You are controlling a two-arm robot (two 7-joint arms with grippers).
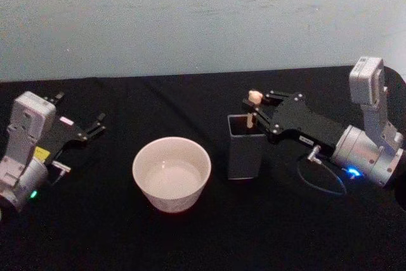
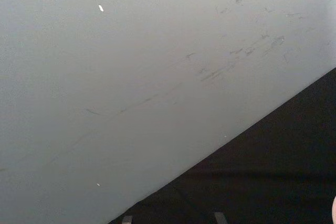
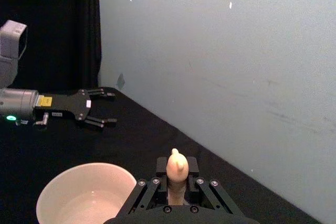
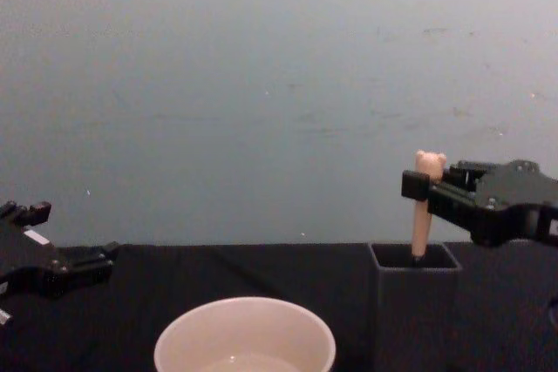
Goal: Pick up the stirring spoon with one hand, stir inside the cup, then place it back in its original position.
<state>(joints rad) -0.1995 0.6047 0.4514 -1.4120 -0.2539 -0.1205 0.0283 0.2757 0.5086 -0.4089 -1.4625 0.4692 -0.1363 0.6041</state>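
Stirring spoon (image 1: 253,107) — upright in the dark square holder (image 1: 246,147), its bear-head top standing above the holder's rim, its bowl hidden inside; the holder stands on the black desk (image 1: 190,233) just right of the cup (image 1: 171,173), the two apart. Right gripper (image 1: 255,111) reaches in from the right at the level of the handle; its jaws sit on either side of the stick just below the bear head and appear closed on it, as the right wrist view suggests (image 3: 177,174). Left gripper (image 1: 96,125) rests idle at the desk's left, well apart from the cup, jaws spread. Cup wide, off-white, with what looks like a little liquid at the bottom. Judged risks: a grip so near the top leaves a long free length, so the spoon may pivot or slip while lifted; a lift that is not straight could drag the handle against the holder's rim and tip the holder — or knock it toward the cup; a careless swing across could strike the cup's rim.
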